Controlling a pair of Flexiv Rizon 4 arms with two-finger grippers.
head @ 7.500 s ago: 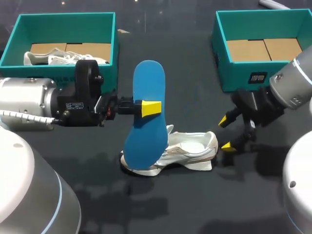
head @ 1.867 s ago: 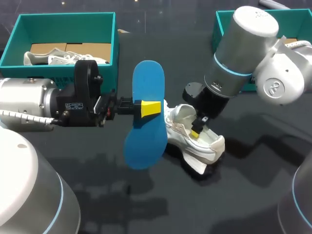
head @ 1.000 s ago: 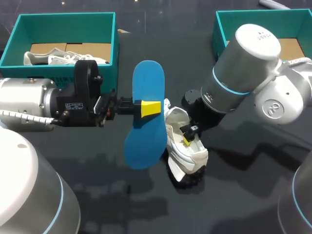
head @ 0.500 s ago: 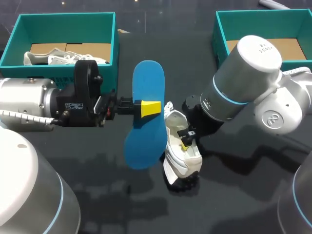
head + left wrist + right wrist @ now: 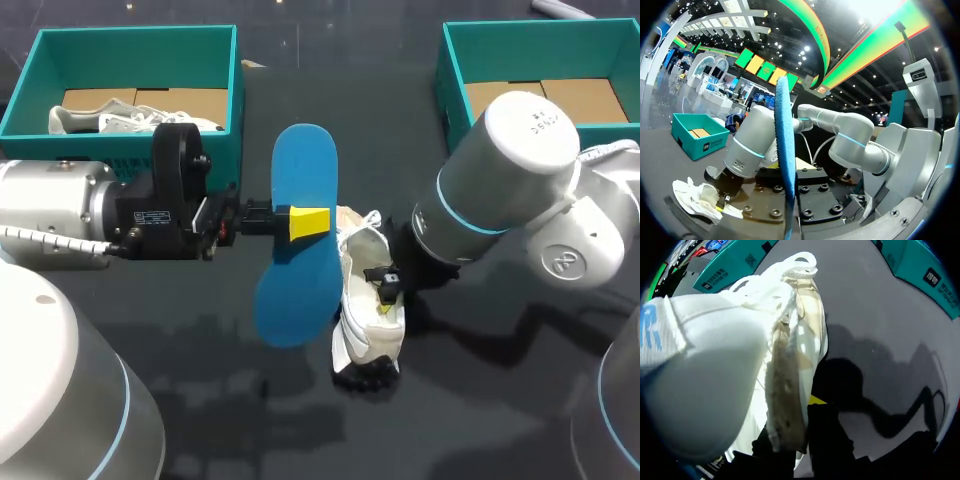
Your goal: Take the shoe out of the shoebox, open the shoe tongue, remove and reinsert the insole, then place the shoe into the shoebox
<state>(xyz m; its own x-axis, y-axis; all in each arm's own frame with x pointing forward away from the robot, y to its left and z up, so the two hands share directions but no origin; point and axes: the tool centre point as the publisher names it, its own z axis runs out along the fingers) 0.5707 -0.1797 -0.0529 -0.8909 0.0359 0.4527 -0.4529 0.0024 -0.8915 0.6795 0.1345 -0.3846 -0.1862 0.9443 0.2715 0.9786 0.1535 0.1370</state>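
Head view: the left gripper (image 5: pixel 306 222) is clamping the blue insole (image 5: pixel 305 165) upright just beside the shoe (image 5: pixel 362 318), while the right gripper (image 5: pixel 385 296) is pinching the shoe's side wall, tilting it on the counter (image 5: pixel 460 420), probably presenting its opening for reinsertion.

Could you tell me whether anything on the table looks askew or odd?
Yes: the white shoe is tilted, dark sole showing, gripped by the right end effector; its blue insole is out, held upright by the left end effector.
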